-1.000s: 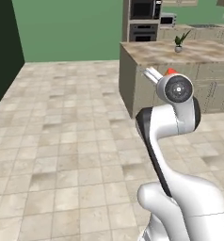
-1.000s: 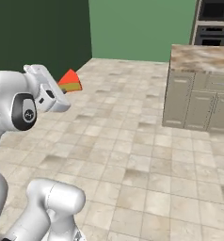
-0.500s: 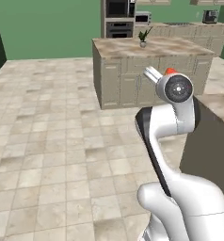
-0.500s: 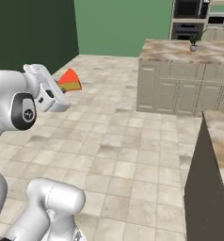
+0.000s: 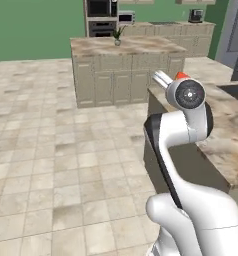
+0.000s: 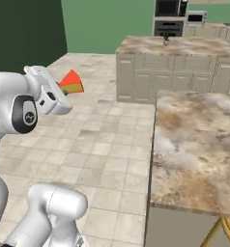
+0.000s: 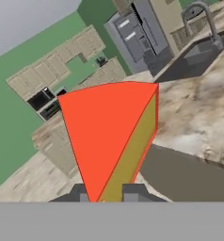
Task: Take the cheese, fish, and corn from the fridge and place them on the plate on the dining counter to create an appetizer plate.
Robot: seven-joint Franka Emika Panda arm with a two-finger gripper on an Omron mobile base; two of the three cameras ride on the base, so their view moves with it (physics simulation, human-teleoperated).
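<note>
My gripper [image 6: 62, 89] is shut on the cheese [image 6: 72, 82], an orange-red wedge with a yellow side, and carries it high in the air, left of the dining counter [image 6: 199, 140]. In the hand view the cheese [image 7: 111, 136] stands between the two fingertips of the gripper [image 7: 107, 192]. Beyond it lie the marbled dining counter [image 7: 198, 113], its dark sink [image 7: 198, 52] and the grey faucet [image 7: 208, 19]. The grey fridge [image 7: 137, 33] stands farther off. In the left base view a red tip of the cheese [image 5: 181, 76] peeks over the wrist. The plate, fish and corn are out of view.
A beige kitchen island [image 5: 126, 50] with a small potted plant [image 5: 117, 36] stands ahead across the tiled floor [image 5: 66, 150]. Wall ovens [image 6: 169, 14] are behind it. A wooden stool [image 6: 228, 231] sits under the dining counter's near end.
The whole scene has swung left in both base views, so the base has moved; the dining counter has come in on the right. The arm keeps its pose, still holding the cheese.
</note>
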